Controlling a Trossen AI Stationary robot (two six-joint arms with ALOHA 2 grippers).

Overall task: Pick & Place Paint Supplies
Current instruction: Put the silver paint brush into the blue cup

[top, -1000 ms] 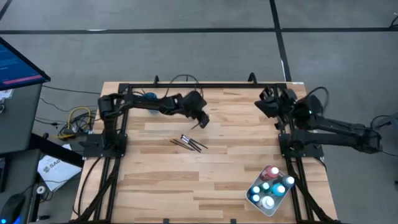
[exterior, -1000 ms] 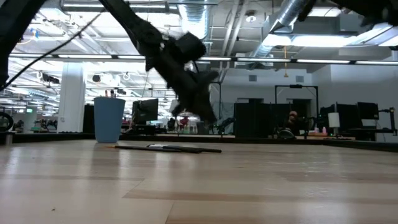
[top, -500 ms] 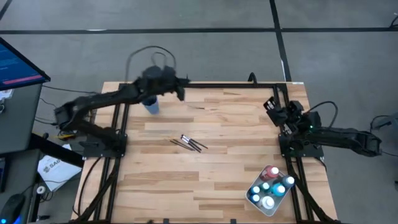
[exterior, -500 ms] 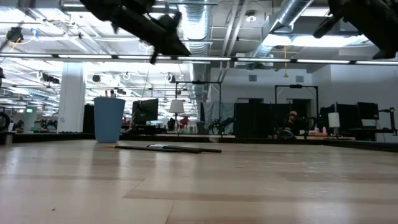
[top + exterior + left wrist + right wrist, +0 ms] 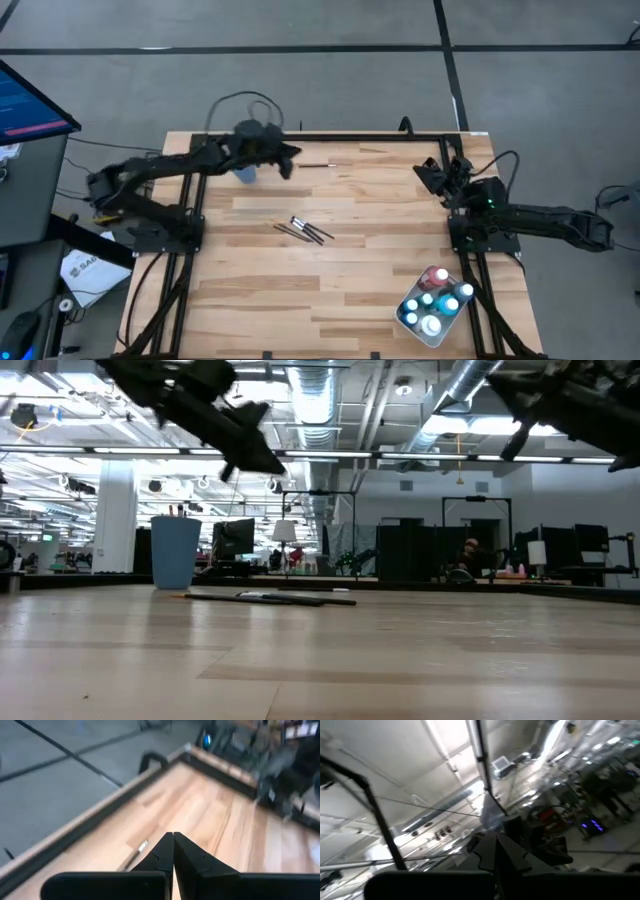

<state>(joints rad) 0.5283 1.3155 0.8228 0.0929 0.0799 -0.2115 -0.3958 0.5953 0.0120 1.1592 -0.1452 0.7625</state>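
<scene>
You're looking at grey floor (image 5: 330,70) crossed by dark lines, strip lights (image 5: 470,457) under ceiling ducts (image 5: 315,395), and possibly desks with monitors (image 5: 236,537) behind.

A large open-plan robotics lab or industrial office. Across the upper part of the low view runs an exposed ceiling with silver ducts (image 5: 470,385), pipes and long strip lights. Mid-frame in that view, behind the wooden table (image 5: 320,650), stand rows of workstations with dark monitors (image 5: 232,538) and a white column (image 5: 115,510) at left. The high view shows smooth grey floor around the table, loose cables (image 5: 125,190) at left and a lit screen (image 5: 30,100) at upper left
</scene>
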